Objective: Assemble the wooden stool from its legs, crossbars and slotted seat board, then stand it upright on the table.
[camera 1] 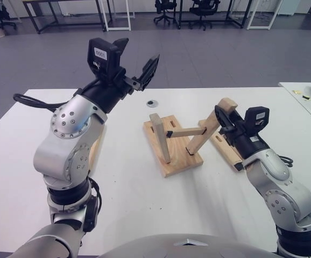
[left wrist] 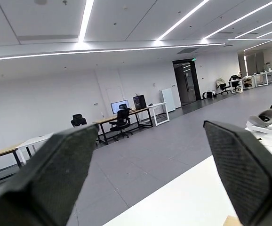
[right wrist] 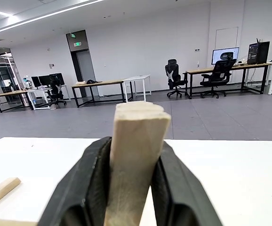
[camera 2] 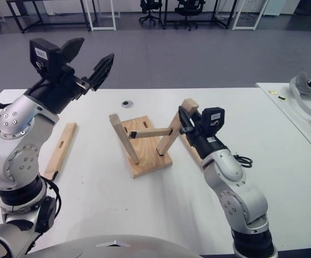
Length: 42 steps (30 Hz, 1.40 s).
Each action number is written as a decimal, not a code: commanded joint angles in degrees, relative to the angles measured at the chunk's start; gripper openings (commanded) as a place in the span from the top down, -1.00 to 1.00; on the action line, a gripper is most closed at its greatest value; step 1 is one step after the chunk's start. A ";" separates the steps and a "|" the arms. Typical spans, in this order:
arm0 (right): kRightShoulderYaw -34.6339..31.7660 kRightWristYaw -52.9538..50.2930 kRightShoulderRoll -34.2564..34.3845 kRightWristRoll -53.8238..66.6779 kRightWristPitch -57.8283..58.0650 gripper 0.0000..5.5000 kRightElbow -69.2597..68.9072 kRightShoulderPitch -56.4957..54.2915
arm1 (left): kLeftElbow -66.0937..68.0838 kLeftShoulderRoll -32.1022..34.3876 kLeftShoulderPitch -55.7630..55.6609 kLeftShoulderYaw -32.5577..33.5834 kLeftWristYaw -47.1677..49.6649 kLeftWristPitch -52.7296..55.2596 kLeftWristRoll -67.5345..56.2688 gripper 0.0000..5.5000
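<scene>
Right gripper is clamping one stool leg.
Left gripper is hanging raised, fingers spread, empty; the leg is standing tilted on the seat board.

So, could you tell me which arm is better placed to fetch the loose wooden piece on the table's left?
Probably left: the left jaws are open, empty and nearer the loose piece; the right jaws are shut on the leaning leg.
</scene>
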 commanded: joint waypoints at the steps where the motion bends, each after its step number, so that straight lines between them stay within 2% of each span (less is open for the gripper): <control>1: 3.47 0.13 0.25 -4.45 6.01 0.60 6.57 8.20 | -2.62 2.24 0.11 -2.16 -0.97 4.79 -2.87 -0.49; 6: 3.65 1.16 1.13 -5.70 5.30 0.60 6.82 8.86 | -0.21 8.06 7.44 -8.65 -2.52 1.51 1.70 -0.49; 17: 3.63 2.68 1.79 -7.82 4.80 0.60 6.39 11.40 | 4.24 13.22 13.20 -11.91 -3.97 -3.35 6.26 -0.49; 25: 3.69 5.25 1.47 -9.30 0.31 0.60 8.23 15.20 | 4.72 13.49 12.12 -13.44 -4.48 -4.24 6.85 -0.49; 30: 7.05 1.94 0.70 -11.58 5.00 0.60 5.05 13.85 | 3.27 13.42 11.59 -13.29 -4.55 -3.20 5.81 -0.49; 31: 7.50 1.52 0.50 -11.47 5.66 0.47 4.59 13.22 | 3.11 13.27 11.57 -13.39 -4.41 -3.18 5.85 -0.49; 35: 7.85 2.42 -0.53 -12.05 9.17 0.19 3.11 10.60 | 2.50 12.77 11.65 -14.01 -3.61 -3.28 6.45 -0.49; 40: 5.13 4.93 0.72 -12.13 10.92 -0.19 2.53 8.65 | 1.71 11.64 12.53 -14.29 -2.10 -3.13 6.68 -0.49; 42: 3.41 6.46 0.91 -11.80 9.80 -0.19 1.92 8.28 | 1.66 11.08 12.65 -14.47 -1.51 -3.12 6.99 -0.49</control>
